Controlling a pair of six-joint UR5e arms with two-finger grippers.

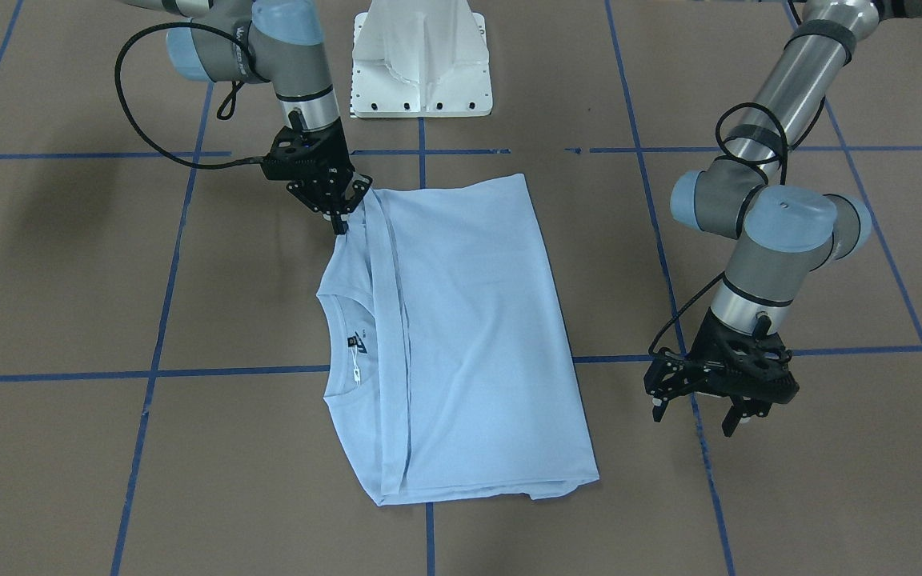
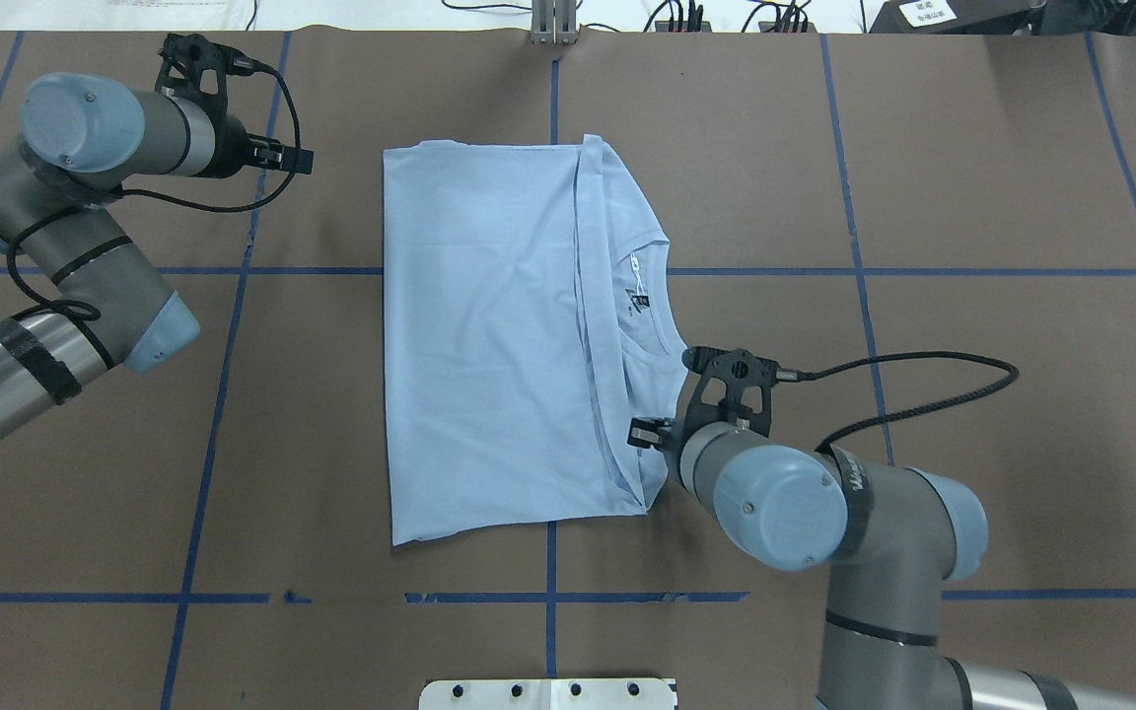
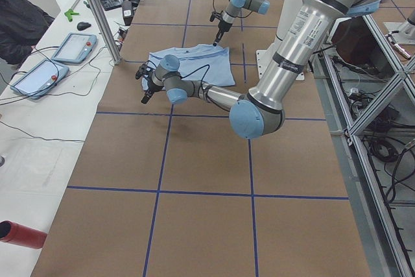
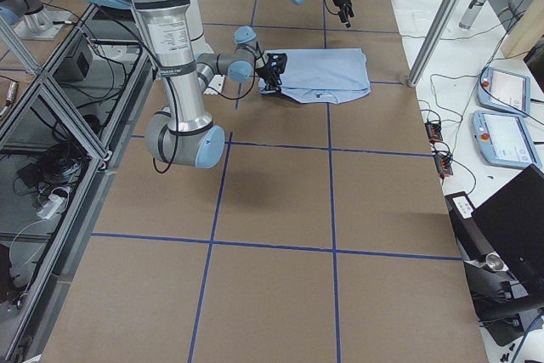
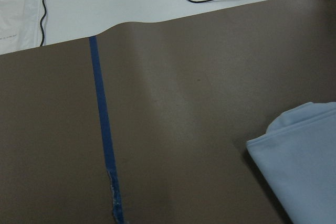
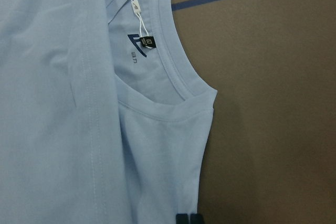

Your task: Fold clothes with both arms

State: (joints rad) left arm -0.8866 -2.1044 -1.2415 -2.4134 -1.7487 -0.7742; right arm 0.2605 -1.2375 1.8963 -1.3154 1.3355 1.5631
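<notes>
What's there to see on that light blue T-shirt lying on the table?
The T-shirt is light blue, seemingly soft knit cloth, lying flat on the brown table, folded into a rough rectangle. A folded-over layer with a stitched hem covers most of it, ending beside the round ribbed collar. Inside the neck sit a dark label and a small white tag. The right gripper pinches its shoulder edge; the left gripper hangs open, clear of it.

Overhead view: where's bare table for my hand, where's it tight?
Bare: the table between the left arm and the T-shirt, and the stretch right of the collar. Tight: the T-shirt's shoulder edge, where the right gripper has its jaws shut on it.
</notes>
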